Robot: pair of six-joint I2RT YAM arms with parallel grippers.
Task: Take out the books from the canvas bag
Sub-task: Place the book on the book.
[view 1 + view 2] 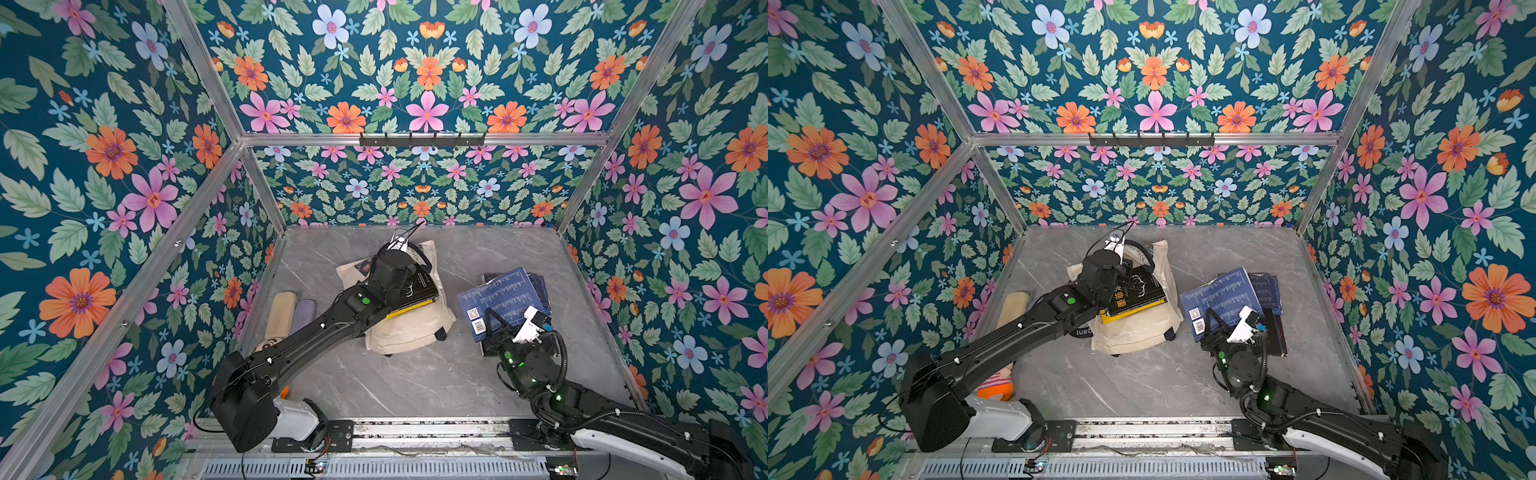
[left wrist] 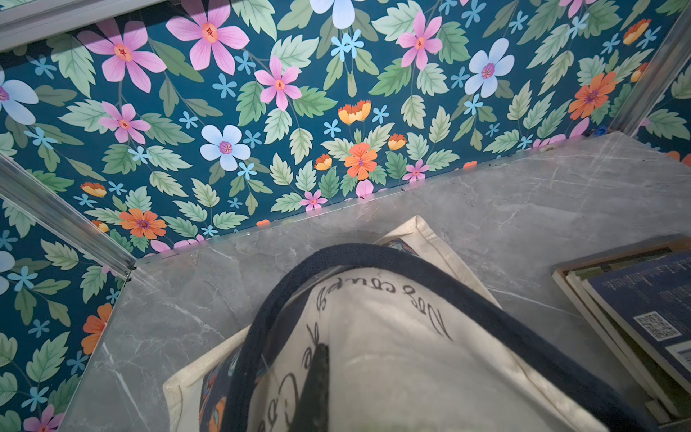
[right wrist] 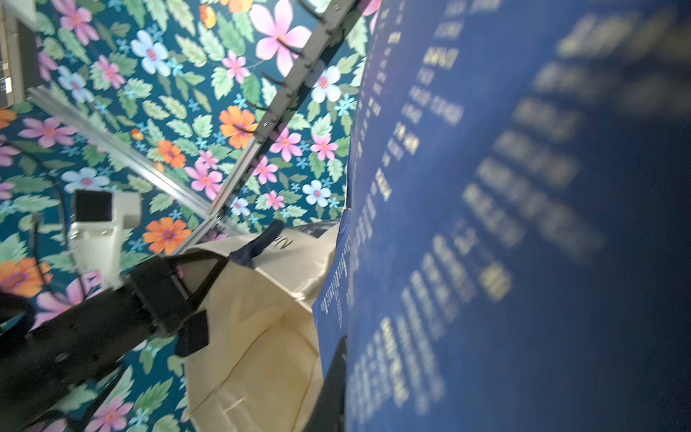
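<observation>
Right hand clamped on the near edge of the blue soft-cover book, beside its barcode. The book is out of the bag, over other books on the grey marbled tabletop. Its thin cover probably bows, so a deeper bite over many pages should hold better. Left hand pinched shut on raised cloth of the cream canvas bag, which is limp and likely to sag. Behind that hand, under its wrist, the thick black book with a yellow edge looks stiff and heavy. Whether it lies inside the bag's mouth cannot be told.

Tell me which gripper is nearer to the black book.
Left. The left gripper pinches the bag just beyond the black book. The right gripper is farther off to the side, gripping a blue book.
</observation>
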